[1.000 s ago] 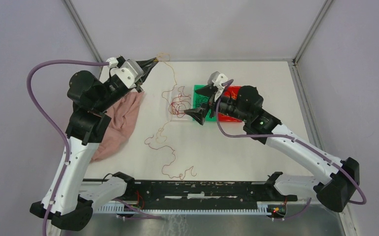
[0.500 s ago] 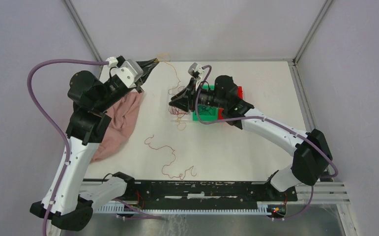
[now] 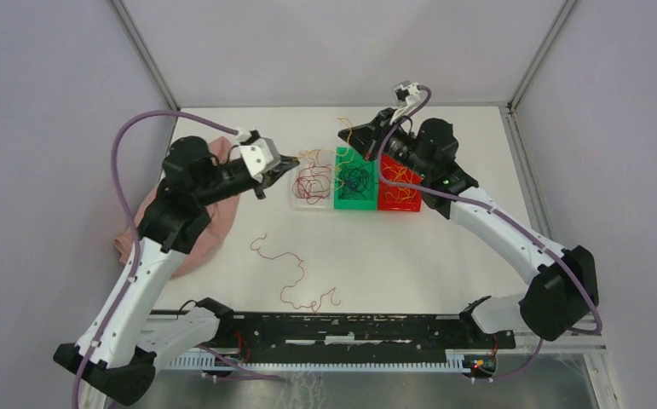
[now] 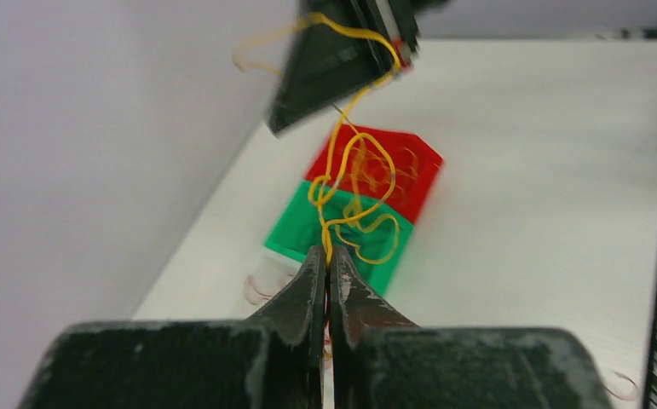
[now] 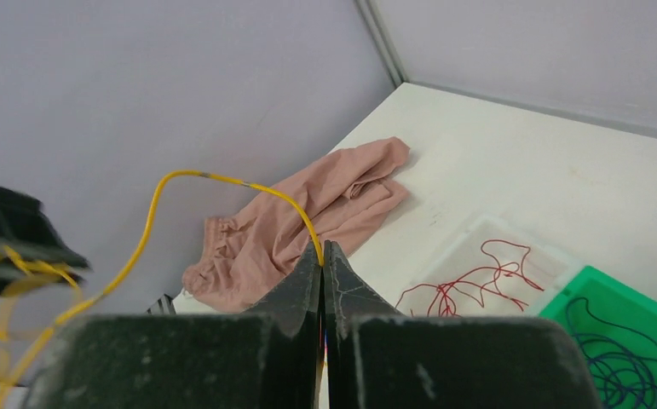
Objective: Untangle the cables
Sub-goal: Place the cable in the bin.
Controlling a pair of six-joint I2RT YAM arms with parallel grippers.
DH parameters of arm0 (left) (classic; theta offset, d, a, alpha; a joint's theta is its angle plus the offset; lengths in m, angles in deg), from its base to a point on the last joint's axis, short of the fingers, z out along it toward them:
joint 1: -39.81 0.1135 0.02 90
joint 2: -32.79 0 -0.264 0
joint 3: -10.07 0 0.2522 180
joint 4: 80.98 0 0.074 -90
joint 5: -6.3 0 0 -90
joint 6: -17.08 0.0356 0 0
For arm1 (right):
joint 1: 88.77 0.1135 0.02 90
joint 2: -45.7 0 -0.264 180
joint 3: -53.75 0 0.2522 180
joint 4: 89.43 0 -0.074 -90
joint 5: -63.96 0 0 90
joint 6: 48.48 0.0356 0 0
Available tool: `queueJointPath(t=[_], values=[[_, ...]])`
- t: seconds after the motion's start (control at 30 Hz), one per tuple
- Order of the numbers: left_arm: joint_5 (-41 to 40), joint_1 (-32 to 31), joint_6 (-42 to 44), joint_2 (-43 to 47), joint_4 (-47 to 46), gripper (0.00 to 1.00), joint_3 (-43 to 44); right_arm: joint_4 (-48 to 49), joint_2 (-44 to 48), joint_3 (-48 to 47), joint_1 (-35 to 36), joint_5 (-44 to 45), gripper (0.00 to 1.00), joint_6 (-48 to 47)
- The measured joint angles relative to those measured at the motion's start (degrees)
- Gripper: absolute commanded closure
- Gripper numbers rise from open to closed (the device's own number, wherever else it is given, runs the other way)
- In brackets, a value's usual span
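A thin orange-yellow cable (image 4: pixel 338 143) runs between my two grippers above the bins, with loose loops hanging in the middle. My left gripper (image 4: pixel 328 252) is shut on one end of it, just left of the clear bin (image 3: pixel 294 189). Above the back edge of the green bin (image 3: pixel 342 200), my right gripper (image 5: pixel 322 246) is shut on the other end (image 5: pixel 222 179). Red cables (image 5: pixel 469 281) lie in the clear bin, dark cables (image 5: pixel 610 362) in the green bin, and orange-yellow ones (image 3: pixel 400 176) in the red bin (image 3: pixel 412 204). One long red cable (image 3: pixel 295 274) lies loose on the table in front.
A pink cloth (image 3: pixel 197 223) lies at the table's left side under my left arm. The three bins stand side by side in the middle back. The cage wall and frame stand close behind my right gripper.
My right gripper has shut on the orange-yellow cable and moved level from over the clear bin towards the back. The left arm has swung from the back left corner towards the bins, still gripping.
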Motion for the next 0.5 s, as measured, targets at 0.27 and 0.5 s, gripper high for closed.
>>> queueJointPath(t=[0.27,0.5], values=[[-1.8,-12.6,5.4,-13.1,11.2,0.20,0.1,-0.7,8.9,6.7,-5.3,1.2,1.00,5.5],[-4.1,-13.4,11.7,-17.6,21.6,0.01,6.1,-13.1,14.9,7.8,-11.1,8.1,1.00,-2.3]])
